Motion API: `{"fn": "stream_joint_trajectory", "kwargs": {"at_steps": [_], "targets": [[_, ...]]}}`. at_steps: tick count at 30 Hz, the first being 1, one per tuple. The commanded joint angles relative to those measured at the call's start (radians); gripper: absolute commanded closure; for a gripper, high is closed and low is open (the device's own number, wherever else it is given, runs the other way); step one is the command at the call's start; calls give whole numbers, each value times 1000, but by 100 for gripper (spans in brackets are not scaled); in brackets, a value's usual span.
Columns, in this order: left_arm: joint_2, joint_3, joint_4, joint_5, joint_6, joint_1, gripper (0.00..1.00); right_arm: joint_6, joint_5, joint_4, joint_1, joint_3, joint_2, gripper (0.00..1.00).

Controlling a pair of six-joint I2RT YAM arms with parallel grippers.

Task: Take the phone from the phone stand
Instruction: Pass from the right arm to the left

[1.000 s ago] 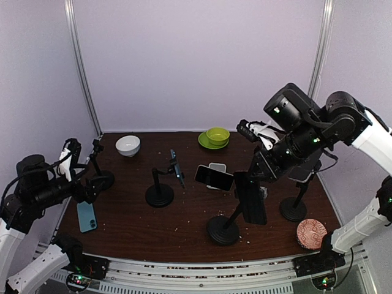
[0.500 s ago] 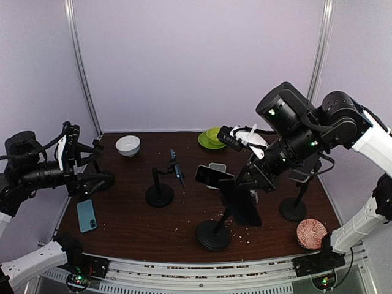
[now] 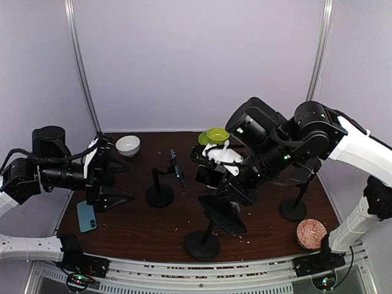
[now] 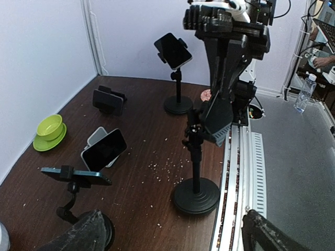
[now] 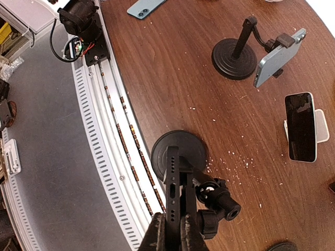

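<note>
A black phone (image 3: pixel 224 220) (image 5: pixel 178 201) sits clamped in the cradle of a black phone stand. The stand's round base (image 3: pixel 202 245) (image 5: pixel 179 151) rests close to the table's front edge. My right gripper (image 3: pixel 228 203) (image 5: pixel 174 232) is shut on the phone's upper end, seen edge-on between its fingers (image 5: pixel 157 236). In the left wrist view the same stand (image 4: pixel 197 194) stands near the rail under the right arm. My left gripper (image 3: pixel 119 182) (image 4: pixel 172 241) hangs open over the left side of the table, holding nothing.
A teal phone (image 3: pixel 86 216) lies flat at the left. A blue phone on a second stand (image 3: pixel 160 195) is mid-table, beside a dark phone on a white holder (image 3: pixel 214 176). A third stand (image 3: pixel 294 208), a patterned disc (image 3: pixel 311 233), a green bowl (image 3: pixel 217 136) and a white bowl (image 3: pixel 127 145) surround them.
The right arm has pulled the phone and its stand leftward and toward the front edge. The left arm has risen and swung in toward the centre.
</note>
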Motion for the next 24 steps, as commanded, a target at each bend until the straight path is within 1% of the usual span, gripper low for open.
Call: {"fn": "stream_joint_trajectory", "kwargs": {"at_steps": [1,5,8,12,15,21,24], "targets": [[77,63,108,-60,-11,-96,9,-20,23,133,23,69,-24,100],[151,75,156,-77,-13,-168,12,-20,30,171,39,64,-37,100],[209,89,193,-68,-10,-198,18,-23,35,190,53,58,-46,100],[285,129,201,-71,33,-232,20,-26,44,204,70,66,-53,100],[338,152,214,-44,56,-239,26,-29,48,211,78,78,-55,100],[411,161,279,3,47,-241,36,-42,58,215,90,94,-57,100],[436,161,294,27,46,-241,39,-49,67,224,93,99,-62,100]]}}
